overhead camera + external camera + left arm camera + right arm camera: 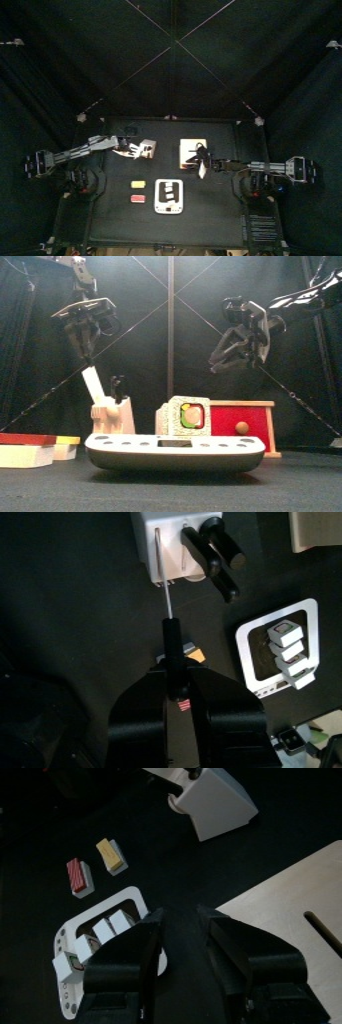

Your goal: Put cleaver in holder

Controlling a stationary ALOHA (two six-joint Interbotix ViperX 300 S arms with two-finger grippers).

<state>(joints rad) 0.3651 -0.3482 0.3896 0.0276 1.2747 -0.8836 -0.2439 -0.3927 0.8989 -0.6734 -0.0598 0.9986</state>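
The holder (111,418) is a cream-white block left of the table's middle, also seen in the top view (146,150) and the right wrist view (221,808). Dark handles stick out of it. The cleaver (95,386) stands nearly upright, its pale blade slanting down into the holder. In the left wrist view its blade shows edge-on (164,572), running into the holder (177,557), with the dark handle (170,637) between my jaws. My left gripper (88,351) is above and to the left of the holder, shut on that handle. My right gripper (183,928) hangs open and empty, high over the table's right half (238,356).
A white tray with black marks (168,196) lies at the front middle (174,446). Left of it lie a small red piece (135,199) and a yellow piece (135,185). The pale wooden top of a box lies right of the holder. This red wood-framed box (243,424) stands behind the tray.
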